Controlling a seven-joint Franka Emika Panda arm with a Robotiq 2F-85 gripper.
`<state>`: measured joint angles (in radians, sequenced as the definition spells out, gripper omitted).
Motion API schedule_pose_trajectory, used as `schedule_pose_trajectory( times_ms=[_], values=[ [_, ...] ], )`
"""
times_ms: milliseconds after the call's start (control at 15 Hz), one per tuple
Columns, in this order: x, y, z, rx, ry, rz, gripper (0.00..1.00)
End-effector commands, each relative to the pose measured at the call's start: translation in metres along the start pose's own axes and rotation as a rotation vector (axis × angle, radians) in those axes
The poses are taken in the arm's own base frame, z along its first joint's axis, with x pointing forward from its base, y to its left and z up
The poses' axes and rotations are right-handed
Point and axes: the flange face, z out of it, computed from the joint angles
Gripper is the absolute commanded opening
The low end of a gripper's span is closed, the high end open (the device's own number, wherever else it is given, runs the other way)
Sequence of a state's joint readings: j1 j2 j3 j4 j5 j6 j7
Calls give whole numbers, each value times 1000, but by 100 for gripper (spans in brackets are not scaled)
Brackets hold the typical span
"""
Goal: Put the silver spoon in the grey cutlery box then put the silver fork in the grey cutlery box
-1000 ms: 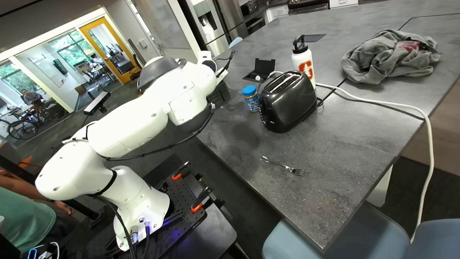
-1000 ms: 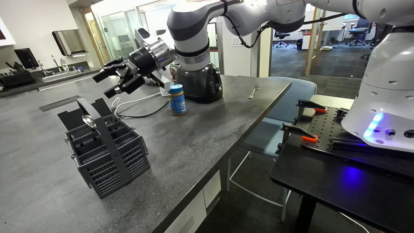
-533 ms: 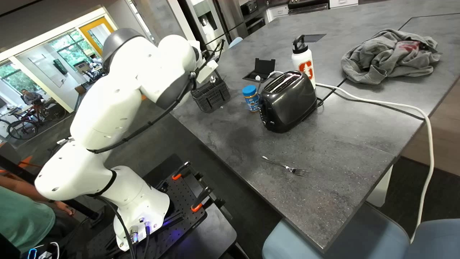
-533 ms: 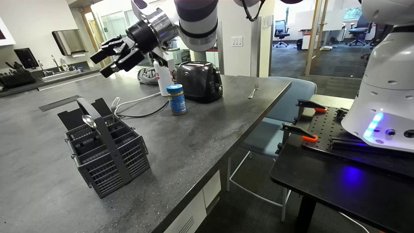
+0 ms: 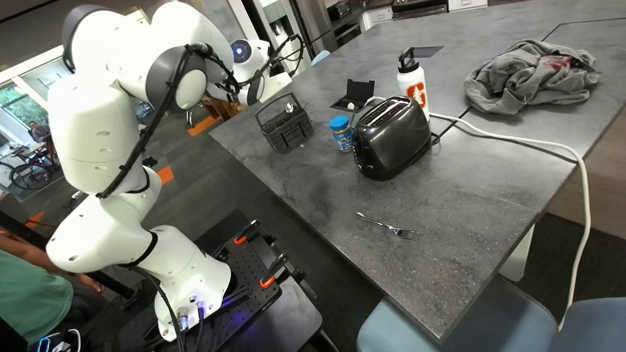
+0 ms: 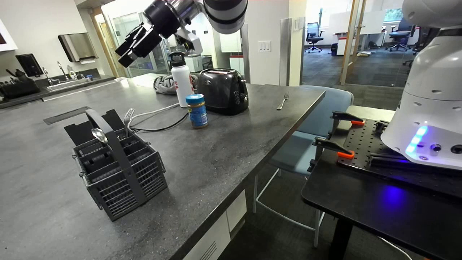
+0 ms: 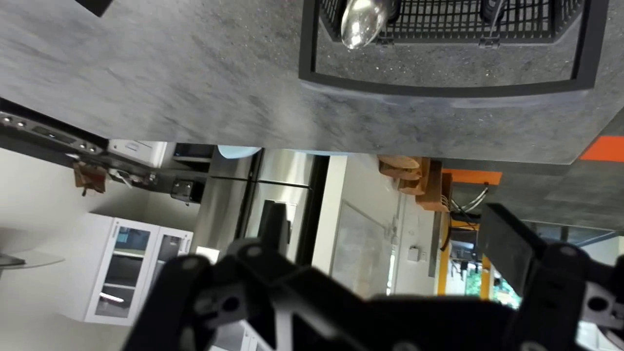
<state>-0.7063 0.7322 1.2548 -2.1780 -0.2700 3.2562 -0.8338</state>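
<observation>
The grey cutlery box [image 6: 126,180] stands on the table with its handle raised; it also shows in an exterior view [image 5: 288,131] and the wrist view [image 7: 448,90]. The silver spoon [image 6: 99,135] stands in the box, bowl end up beside the handle; its bowl shows in the wrist view [image 7: 361,22]. A silver fork [image 6: 128,115] also stands in the box, tines up. Another silver fork [image 5: 389,226] lies flat on the table near the corner. My gripper [image 6: 124,55] is open and empty, high above the table beyond the box; its fingers stand wide apart in the wrist view [image 7: 390,229].
A black toaster [image 5: 391,139], a blue-lidded jar [image 6: 197,111] and a white bottle [image 6: 183,85] stand between the box and the loose fork. A white cable [image 5: 538,141] runs over the table. A grey cloth [image 5: 528,78] lies further off. An outlet flap [image 5: 360,89] stands open.
The arm has pulled back and my gripper has risen away from the box and table. The box now shows fully in an exterior view. The spoon and both forks have not moved.
</observation>
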Motion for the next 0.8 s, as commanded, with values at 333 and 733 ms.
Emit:
schedule_pose_trajectory(
  times_ms=[333, 733],
  values=[
    [40, -40, -55, -101, -339, 210, 100],
    [50, -52, -57, -83, -392, 229, 100]
  ],
)
